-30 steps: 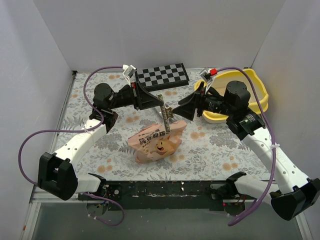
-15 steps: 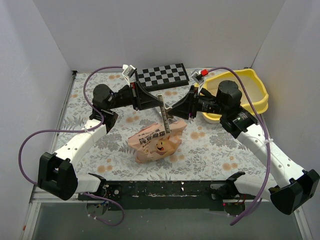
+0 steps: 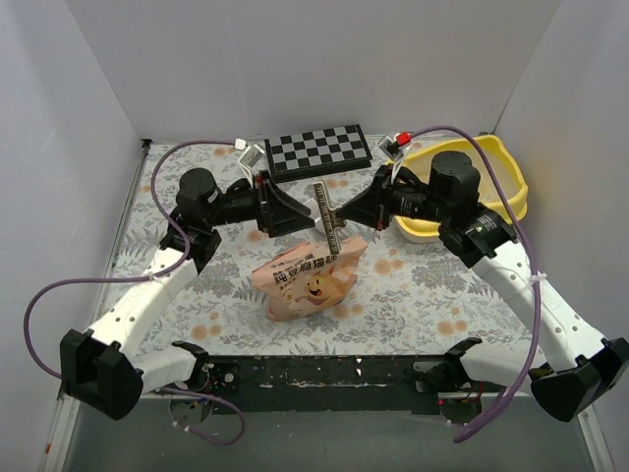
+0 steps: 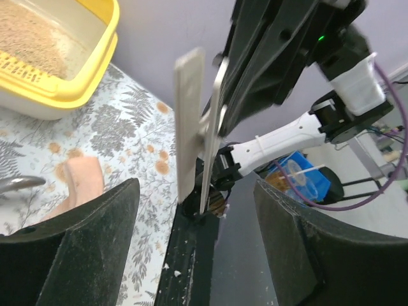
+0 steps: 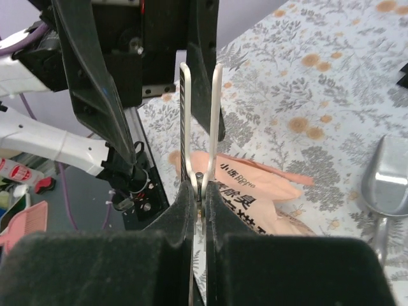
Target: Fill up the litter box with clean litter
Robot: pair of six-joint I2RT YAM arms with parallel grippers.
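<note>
The right arm hides much of the yellow litter box (image 3: 506,162) at 2 o'clock on the table. The left wrist view crops the box and shows clean litter (image 4: 32,38) inside. The peach bag (image 3: 307,277) at centre bears a cartoon cat and characters too small to read. The right gripper (image 5: 201,191) is clenched on a long clip (image 3: 325,221). The left gripper (image 4: 194,197) gapes wide, grasping nothing.

Clip (image 3: 323,211) upright above peach bag (image 3: 307,277), checkerboard (image 3: 319,149) beyond.
</note>
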